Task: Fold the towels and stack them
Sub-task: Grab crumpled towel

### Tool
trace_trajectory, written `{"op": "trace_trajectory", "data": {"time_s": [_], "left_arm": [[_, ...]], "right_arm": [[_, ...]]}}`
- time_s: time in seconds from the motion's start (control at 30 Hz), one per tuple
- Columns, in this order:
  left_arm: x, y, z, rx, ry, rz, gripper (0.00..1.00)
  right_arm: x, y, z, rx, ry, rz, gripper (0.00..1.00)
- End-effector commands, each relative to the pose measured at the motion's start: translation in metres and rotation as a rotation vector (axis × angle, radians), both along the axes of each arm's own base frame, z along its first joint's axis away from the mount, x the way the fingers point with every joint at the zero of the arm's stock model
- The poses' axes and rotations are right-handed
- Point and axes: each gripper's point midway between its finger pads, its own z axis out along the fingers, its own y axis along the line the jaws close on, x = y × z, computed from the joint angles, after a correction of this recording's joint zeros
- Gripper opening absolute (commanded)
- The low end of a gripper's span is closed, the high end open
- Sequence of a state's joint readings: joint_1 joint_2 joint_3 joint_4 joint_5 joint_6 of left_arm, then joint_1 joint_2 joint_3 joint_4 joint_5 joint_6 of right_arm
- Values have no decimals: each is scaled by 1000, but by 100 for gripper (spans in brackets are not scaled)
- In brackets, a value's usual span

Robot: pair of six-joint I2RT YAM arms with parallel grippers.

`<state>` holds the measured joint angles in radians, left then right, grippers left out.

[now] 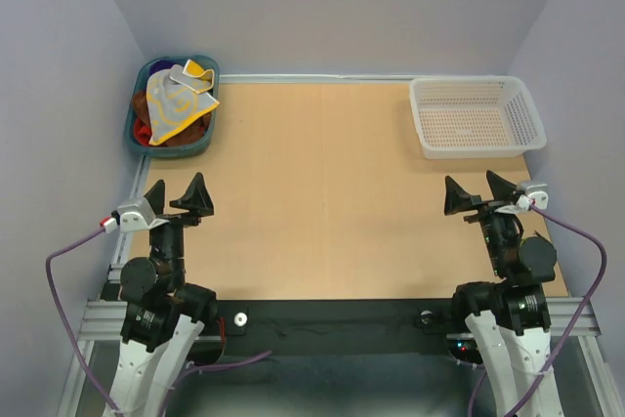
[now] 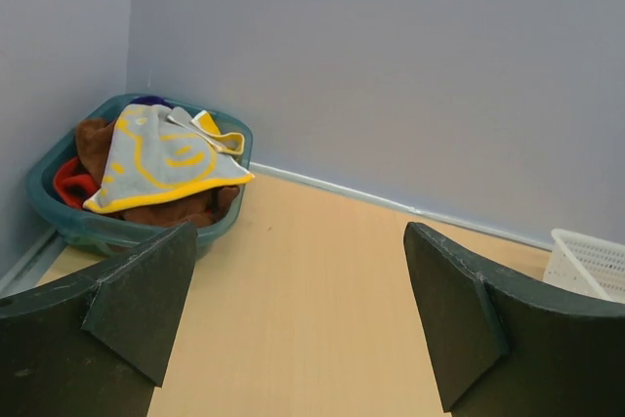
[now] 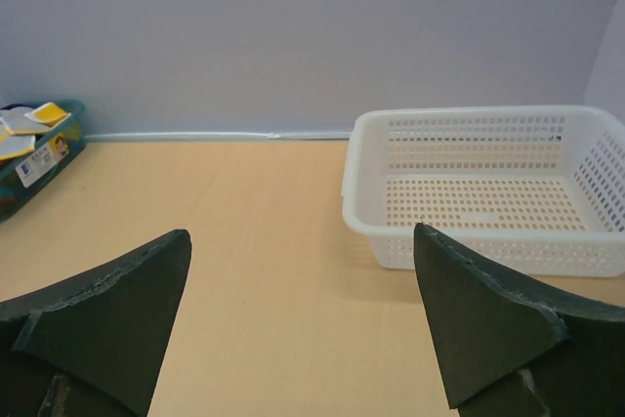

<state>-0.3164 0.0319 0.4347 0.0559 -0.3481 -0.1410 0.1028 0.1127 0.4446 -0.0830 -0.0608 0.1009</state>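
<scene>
Towels (image 1: 176,104) lay heaped ahead and slightly left of the left gripper (image 1: 178,196), the nearer one, jaws spread wide, holding nothing

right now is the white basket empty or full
Empty: white basket shows only bare mesh; towels are heaped in the teal tub.

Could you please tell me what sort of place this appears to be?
Probably a robotics lab test cell: a wooden table boxed in by plain walls, two arms bolted at its near edge, plus a staged tub of towels and a mesh basket.
</scene>
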Motion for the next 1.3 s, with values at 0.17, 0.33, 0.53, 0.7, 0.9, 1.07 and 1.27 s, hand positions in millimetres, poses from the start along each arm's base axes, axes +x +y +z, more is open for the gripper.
{"op": "trace_trajectory", "data": {"time_s": [0.17, 0.33, 0.53, 0.7, 0.9, 1.07, 1.27], "left_arm": [[5, -7, 20, -102, -11, -39, 99], [42, -18, 13, -130, 135, -32, 99], [117, -32, 0, -115, 338, 36, 99], [201, -9, -30, -158, 506, 117, 99], [269, 34, -80, -147, 650, 241, 99], [302, 86, -99, -160, 707, 384, 99], [329, 116, -122, -156, 763, 443, 93]], "right_arm": [[-5, -7, 20, 41, -42, -35, 100], [3, -9, 11, 56, 1, -48, 100], [7, -9, 6, 52, 21, -49, 100], [8, -8, 1, 49, 30, -55, 100], [8, -5, 0, 52, 32, -39, 100], [7, -6, 0, 53, 26, -44, 100], [5, -3, 1, 57, 21, -27, 100]]}}
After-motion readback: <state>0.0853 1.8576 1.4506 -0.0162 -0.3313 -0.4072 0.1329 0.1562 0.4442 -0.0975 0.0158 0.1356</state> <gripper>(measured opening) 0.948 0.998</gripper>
